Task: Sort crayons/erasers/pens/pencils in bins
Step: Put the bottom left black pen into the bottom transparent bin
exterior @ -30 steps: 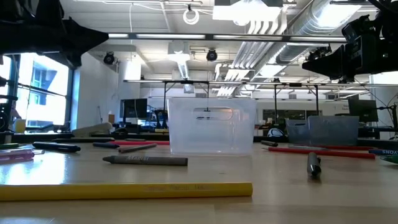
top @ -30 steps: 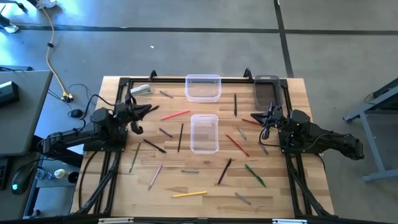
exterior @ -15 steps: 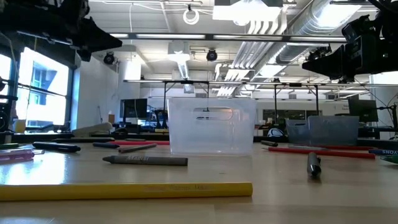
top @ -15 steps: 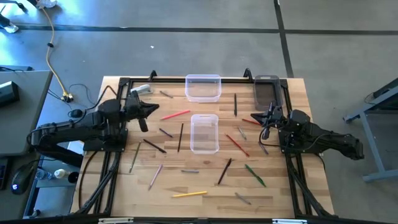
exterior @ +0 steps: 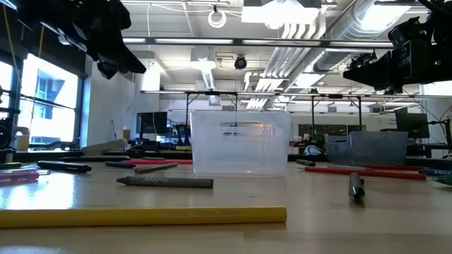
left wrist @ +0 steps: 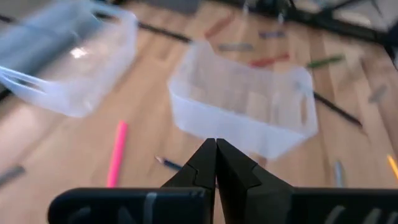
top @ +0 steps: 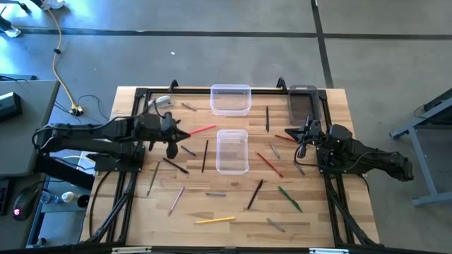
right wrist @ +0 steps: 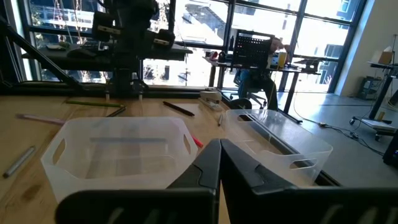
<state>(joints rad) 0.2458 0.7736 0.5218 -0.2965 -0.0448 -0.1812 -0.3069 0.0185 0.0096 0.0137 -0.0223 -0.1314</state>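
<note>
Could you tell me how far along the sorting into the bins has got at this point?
Done: nothing. The three bins, centre, back and dark, all look empty. In hand: the left gripper, shut and holding nothing, is above the table near the pink pencil; the right gripper, shut and empty, waits at the right. Left: everything, including the yellow pencil and green pen scattered on the table.

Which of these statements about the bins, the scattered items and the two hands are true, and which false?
1. All three bins are empty. True.
2. The left hand holds a pencil. False: it is shut on nothing.
3. The dark bin stands at the table's far right corner. True.
4. The yellow pencil lies inside the middle clear bin. False: it lies on the table near the front edge.
5. The right hand is shut. True.
</note>
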